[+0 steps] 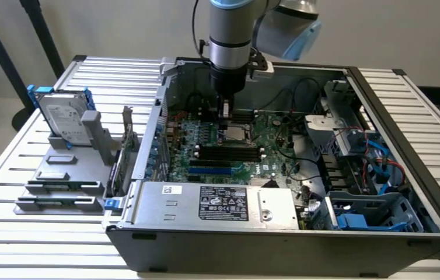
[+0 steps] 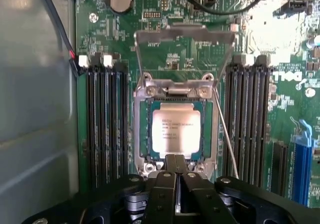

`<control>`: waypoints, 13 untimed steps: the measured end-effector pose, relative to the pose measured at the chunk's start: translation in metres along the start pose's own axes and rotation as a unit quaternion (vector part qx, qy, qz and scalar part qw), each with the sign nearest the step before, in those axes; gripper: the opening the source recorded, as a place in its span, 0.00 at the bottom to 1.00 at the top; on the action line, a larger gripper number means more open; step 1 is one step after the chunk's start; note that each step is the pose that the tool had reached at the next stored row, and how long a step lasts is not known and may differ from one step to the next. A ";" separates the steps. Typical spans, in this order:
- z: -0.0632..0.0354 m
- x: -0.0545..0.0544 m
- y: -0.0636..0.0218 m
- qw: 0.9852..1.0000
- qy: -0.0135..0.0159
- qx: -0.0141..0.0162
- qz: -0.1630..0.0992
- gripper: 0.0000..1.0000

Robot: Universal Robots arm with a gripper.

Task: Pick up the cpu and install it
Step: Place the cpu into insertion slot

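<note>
- We find the arm reaching down into the open computer case (image 1: pixel 228 240), with the claw (image 1: pixel 224 119) over the middle of the motherboard (image 1: pixel 204 153).
- The cpu (image 2: pixel 176 131) lies flat and square in its socket (image 2: pixel 141 134), silvery top up, between two banks of memory slots (image 2: pixel 105 119).
- The claw (image 2: pixel 176 160) has its fingers drawn together with nothing between them. Its tips sit at the socket's near edge, just beside the chip; we cannot tell whether they touch it.
- The hinged retention frame (image 2: pixel 185 33) stands open beyond the socket, and the thin wire lever (image 2: pixel 225 129) lies unlatched alongside.
- Judgement: picking and placing appear done. The step in hand is seating or securing, and the install is not yet complete.
- Judgement: any contact here calls for a light, straight touch, as a sideways nudge could unseat the chip.
</note>
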State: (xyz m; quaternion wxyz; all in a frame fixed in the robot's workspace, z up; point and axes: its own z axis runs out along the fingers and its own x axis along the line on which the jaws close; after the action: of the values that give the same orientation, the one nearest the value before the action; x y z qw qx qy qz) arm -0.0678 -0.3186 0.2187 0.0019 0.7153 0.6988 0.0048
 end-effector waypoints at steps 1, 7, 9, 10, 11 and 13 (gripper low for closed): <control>-0.0001 0.000 -0.0024 1.000 0.000 0.001 0.000 0.11; -0.0028 0.000 -0.0126 1.000 0.000 0.004 0.000 0.11; -0.0043 -0.001 -0.0143 1.000 0.000 0.005 0.000 0.11; -0.0052 -0.001 -0.0145 1.000 0.000 0.005 0.000 0.11; -0.0056 -0.001 -0.0145 1.000 0.000 0.005 0.000 0.11; -0.0056 0.000 -0.0145 1.000 0.000 0.005 0.000 0.11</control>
State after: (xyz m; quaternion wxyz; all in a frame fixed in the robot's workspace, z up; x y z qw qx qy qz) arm -0.0824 -0.3188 0.2241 -0.0018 0.7153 0.6988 0.0014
